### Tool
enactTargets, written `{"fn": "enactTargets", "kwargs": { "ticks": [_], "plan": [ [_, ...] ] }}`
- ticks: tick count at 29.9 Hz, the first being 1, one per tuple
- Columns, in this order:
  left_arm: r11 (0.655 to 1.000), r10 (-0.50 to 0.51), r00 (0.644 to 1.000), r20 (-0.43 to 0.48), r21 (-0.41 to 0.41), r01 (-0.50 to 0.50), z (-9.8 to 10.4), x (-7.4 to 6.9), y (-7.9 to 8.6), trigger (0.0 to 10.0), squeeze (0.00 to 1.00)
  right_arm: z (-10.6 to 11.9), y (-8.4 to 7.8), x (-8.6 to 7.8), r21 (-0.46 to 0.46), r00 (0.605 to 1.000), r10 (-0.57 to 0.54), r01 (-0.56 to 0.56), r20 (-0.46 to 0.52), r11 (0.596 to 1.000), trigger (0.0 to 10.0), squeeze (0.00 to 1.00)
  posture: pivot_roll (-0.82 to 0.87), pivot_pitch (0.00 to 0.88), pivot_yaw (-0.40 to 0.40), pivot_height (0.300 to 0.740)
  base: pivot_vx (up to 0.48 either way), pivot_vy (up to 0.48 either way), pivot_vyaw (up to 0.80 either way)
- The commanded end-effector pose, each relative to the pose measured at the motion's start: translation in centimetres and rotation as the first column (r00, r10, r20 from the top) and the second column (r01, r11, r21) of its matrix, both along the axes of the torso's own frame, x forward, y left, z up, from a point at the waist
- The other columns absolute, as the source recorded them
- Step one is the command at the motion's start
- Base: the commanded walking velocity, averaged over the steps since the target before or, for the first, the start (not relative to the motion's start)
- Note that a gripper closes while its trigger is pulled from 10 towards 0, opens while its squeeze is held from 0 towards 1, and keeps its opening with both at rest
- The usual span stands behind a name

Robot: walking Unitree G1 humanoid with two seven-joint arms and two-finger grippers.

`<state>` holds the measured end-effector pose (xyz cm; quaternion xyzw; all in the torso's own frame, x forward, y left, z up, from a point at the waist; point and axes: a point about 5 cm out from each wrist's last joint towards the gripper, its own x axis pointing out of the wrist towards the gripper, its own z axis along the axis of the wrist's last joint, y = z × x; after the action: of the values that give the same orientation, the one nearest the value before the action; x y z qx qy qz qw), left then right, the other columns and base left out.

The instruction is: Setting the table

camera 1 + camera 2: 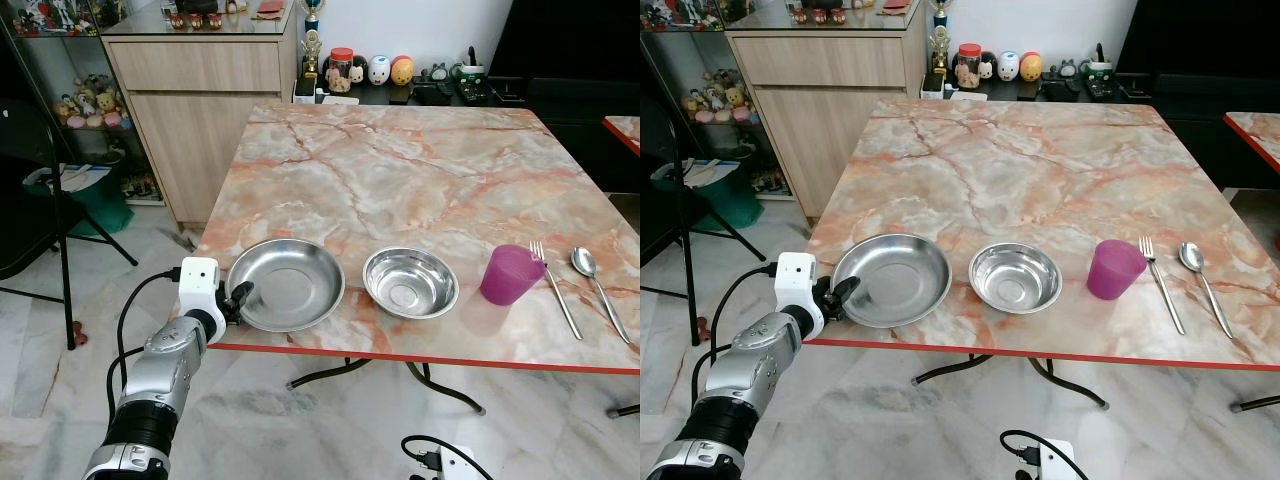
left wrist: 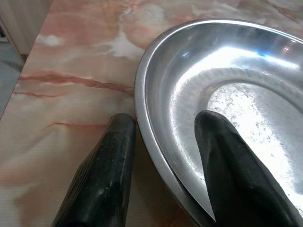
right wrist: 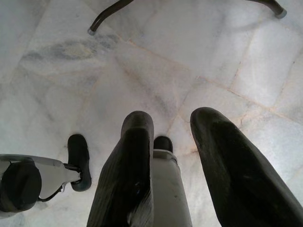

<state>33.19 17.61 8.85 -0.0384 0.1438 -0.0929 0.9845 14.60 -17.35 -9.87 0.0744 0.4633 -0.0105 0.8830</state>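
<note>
- left gripper (image 1: 238, 301) at the near left edge of the marble table (image 1: 400, 170), fingers straddling the rim of the steel plate (image 1: 290, 283): one finger (image 2: 227, 170) inside the dish, the other outside over the tabletop
- gap visible between the outer finger and the rim in the left wrist view; can't tell if the fingers are pinching the rim or just around it
- plate flat on the table, right at the gripper
- steel bowl (image 1: 410, 282) just beyond the plate, away from the gripper, not touching it
- purple cup (image 1: 510, 274) further along, then fork (image 1: 555, 288) and spoon (image 1: 598, 289) side by side, farthest from the gripper
- right gripper (image 3: 165, 142) hangs idle, pointing down at the tiled floor (image 3: 57, 71), fingers spread, holding nothing
- wooden cabinet (image 1: 200, 110) past the table's far left corner
</note>
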Motion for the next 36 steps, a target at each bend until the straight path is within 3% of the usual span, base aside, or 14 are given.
{"fn": "enactTargets", "kwargs": {
  "ticks": [1, 2, 3, 17, 29, 31, 33, 36],
  "plan": [
    [1.000, -0.006, 1.000, -0.013, 0.025, 0.007, 0.0, 0.1, -0.2, 1.3, 0.00, 0.0, 0.0, 0.0, 0.002, 1.000, -0.011, 0.011, 0.001, 1.000, 10.0, 0.00, 0.10, 0.000, -0.023, 0.740, 0.000, 0.000, 0.00],
    [1.000, -0.007, 1.000, -0.014, 0.027, 0.007, 0.0, 0.1, -0.3, 0.2, 0.00, 0.0, 0.0, 0.0, 0.002, 1.000, -0.011, 0.011, 0.002, 1.000, 10.0, 0.00, 0.10, 0.000, -0.023, 0.740, 0.000, 0.000, 0.00],
    [1.000, -0.006, 1.000, -0.015, 0.028, 0.007, 0.0, 0.1, -0.3, 0.0, 0.00, 0.0, 0.0, 0.0, 0.003, 1.000, -0.010, 0.010, 0.002, 1.000, 10.0, 0.00, 0.10, 0.000, -0.022, 0.740, 0.000, 0.000, 0.00],
    [0.999, 0.003, 1.000, -0.022, 0.041, -0.002, 0.3, 0.4, -0.1, 0.0, 0.00, 0.0, 0.1, 0.1, 0.006, 1.000, -0.011, 0.011, 0.003, 1.000, 10.0, 0.00, 0.10, 0.000, -0.019, 0.740, 0.000, 0.000, 0.00],
    [0.994, -0.028, 1.000, 0.000, 0.110, 0.028, 0.6, 0.4, -0.1, 0.0, 0.00, 0.0, 0.1, 0.2, 0.007, 1.000, -0.012, 0.012, 0.001, 1.000, 10.0, 0.00, 0.11, 0.000, -0.023, 0.740, 0.000, 0.000, 0.00],
    [0.998, -0.009, 1.000, 0.020, 0.056, 0.008, 0.4, 0.3, -0.1, 0.0, 0.00, 0.0, 0.1, 0.2, 0.007, 1.000, -0.014, 0.014, 0.002, 1.000, 10.0, 0.00, 0.11, 0.000, -0.022, 0.740, 0.000, 0.000, 0.00],
    [0.998, 0.041, 0.997, 0.058, -0.051, -0.038, 0.6, 0.3, 0.1, 0.0, 0.00, 0.1, 0.1, 0.2, 0.008, 1.000, -0.016, 0.016, 0.003, 1.000, 10.0, 0.00, 0.11, 0.000, -0.022, 0.740, 0.000, 0.000, 0.00],
    [0.941, 0.170, 0.977, 0.127, -0.315, -0.123, 1.6, 0.2, 0.7, 0.0, 0.00, 0.1, 0.0, 0.2, 0.005, 1.000, -0.020, 0.019, 0.005, 1.000, 10.0, 0.00, 0.10, 0.000, -0.027, 0.740, 0.000, 0.000, 0.00]
  ]
}}
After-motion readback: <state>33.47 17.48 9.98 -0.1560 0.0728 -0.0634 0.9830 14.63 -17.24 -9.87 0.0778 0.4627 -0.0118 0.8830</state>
